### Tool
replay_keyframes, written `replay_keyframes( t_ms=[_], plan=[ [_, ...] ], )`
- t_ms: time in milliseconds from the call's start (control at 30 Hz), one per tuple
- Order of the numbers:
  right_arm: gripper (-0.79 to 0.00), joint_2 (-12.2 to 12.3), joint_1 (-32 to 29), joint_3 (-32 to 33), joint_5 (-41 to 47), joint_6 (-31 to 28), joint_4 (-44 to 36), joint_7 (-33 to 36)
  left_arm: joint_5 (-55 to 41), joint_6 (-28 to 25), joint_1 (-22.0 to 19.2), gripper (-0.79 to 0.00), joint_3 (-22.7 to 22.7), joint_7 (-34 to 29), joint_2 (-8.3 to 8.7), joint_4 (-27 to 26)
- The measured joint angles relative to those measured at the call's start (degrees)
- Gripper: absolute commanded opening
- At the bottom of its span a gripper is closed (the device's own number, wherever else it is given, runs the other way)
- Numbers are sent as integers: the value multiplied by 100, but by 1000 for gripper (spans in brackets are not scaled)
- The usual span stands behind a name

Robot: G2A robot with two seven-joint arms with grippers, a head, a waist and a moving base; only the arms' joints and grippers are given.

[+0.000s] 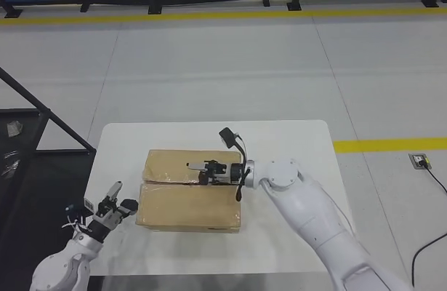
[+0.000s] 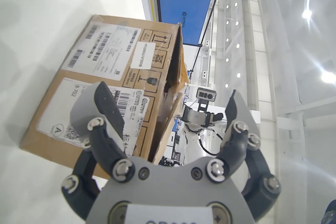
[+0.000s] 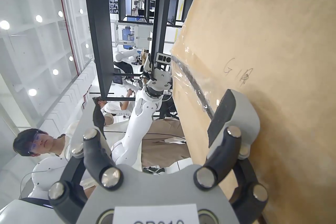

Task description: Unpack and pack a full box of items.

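We see the brown cardboard box, flaps down, in the middle of the white table. Our right gripper is spread wide over its taped seam and holds nothing. Our left gripper, also wide apart and empty, is just beside its left end.

Top cam looks down on table; wrist cams, close in, face each other across the box.
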Motion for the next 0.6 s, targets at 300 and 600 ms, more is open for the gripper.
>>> replay_keyframes(
  t_ms=[300, 600],
  plan=[
    [0, -369, 264, -287, 526, -84, 786, -162, 76, -96, 49, 0, 332, 109, -22, -93],
    [0, -779, 540, -599, 747, -186, 1368, -73, 37, -128, 105, 0, 569, 193, -39, -141]
  ],
)
